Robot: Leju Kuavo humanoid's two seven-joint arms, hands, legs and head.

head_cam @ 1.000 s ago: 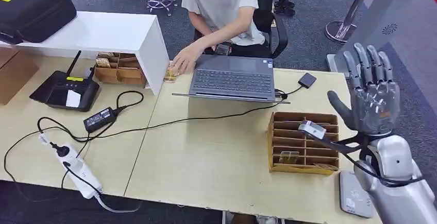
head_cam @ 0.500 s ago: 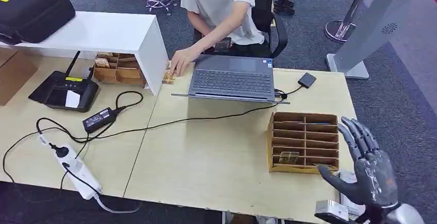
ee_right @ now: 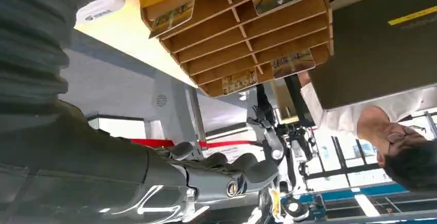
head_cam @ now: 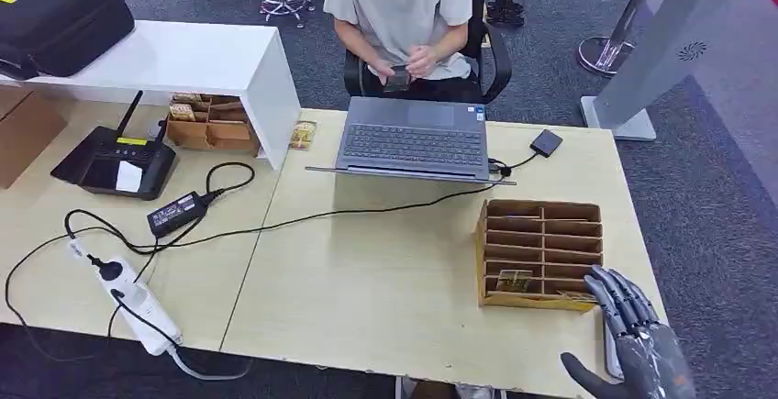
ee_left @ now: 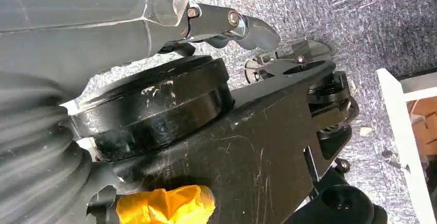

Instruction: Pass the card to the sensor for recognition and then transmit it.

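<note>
Cards, thin printed ones [head_cam: 515,280] lying in the brown slotted cardboard organiser [head_cam: 539,254], look light, stiff and slippery, so pinch an exposed edge; your right hand [head_cam: 638,349] beside the organiser is open and empty, left hand's state unclear.

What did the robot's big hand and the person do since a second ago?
The right hand dropped from raised high to low by the wooden card organizer, holding nothing. The person pulled their arm back from the card by the white shelf. The laptop stayed put.
</note>
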